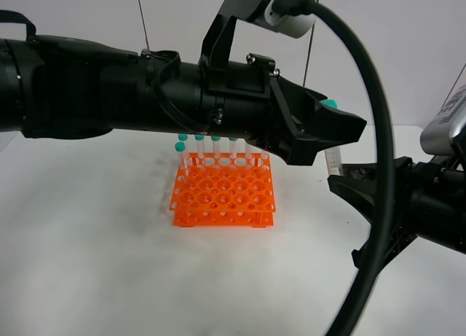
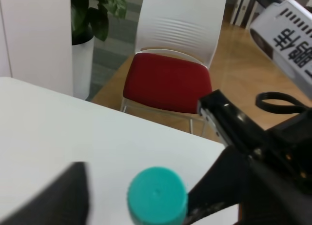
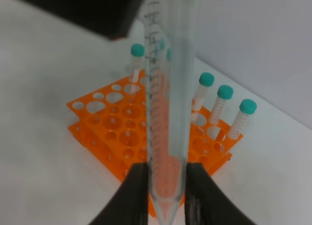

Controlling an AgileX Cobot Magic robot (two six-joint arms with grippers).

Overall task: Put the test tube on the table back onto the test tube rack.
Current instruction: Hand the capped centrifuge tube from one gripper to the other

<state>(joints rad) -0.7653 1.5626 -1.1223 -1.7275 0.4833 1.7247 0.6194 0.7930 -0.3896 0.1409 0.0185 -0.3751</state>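
A clear plastic teal-capped test tube (image 1: pixel 333 161), standing upright.
It is at three o'clock from the bright orange plastic holed rack (image 1: pixel 226 199).

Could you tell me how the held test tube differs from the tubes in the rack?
The test tube is in the air, its tip clamped by the right gripper. The racked tubes stand in the test tube rack's holes, untouched. Both are upright, clear and teal-capped.

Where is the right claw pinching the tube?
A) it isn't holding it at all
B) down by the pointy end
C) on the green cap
B: in the right wrist view, the right gripper has its two fingers squeezed against the test tube just above its pointed tip.
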